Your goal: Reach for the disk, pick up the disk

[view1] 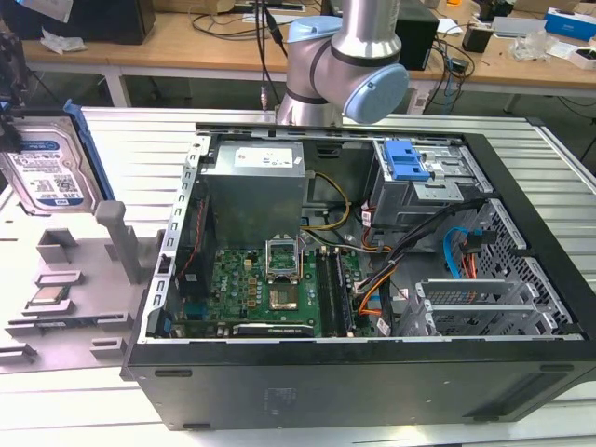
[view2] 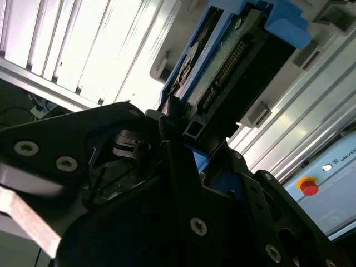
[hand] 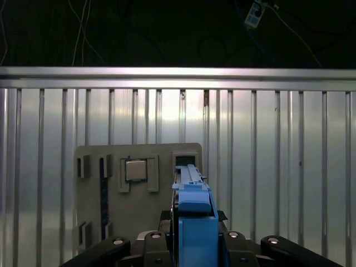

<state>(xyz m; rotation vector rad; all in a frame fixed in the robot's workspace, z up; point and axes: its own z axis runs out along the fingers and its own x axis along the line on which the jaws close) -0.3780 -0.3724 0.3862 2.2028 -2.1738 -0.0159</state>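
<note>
The disk (view1: 47,177), a silver hard drive with a white-and-blue label in a blue bracket, stands upright at the exterior view's far left, above the back of the grey fixture plate (view1: 84,289). My gripper (view1: 9,116) is at its upper corner by the frame edge. In the first wrist view the disk (hand: 194,222) appears edge-on between the black fingers of my gripper (hand: 194,242). In the second wrist view the disk's connector edge (view2: 239,61) is right beside my gripper (view2: 192,139), which is shut on the disk.
The fixture plate (hand: 139,217) carries a small square silver chip (hand: 136,169) and a grey post (view1: 116,233). An open computer case (view1: 354,372) with a blue latch (view1: 405,160) fills the exterior view's middle and right. The arm's base joints (view1: 345,65) rise behind it. Ribbed metal table (hand: 278,167) lies all around.
</note>
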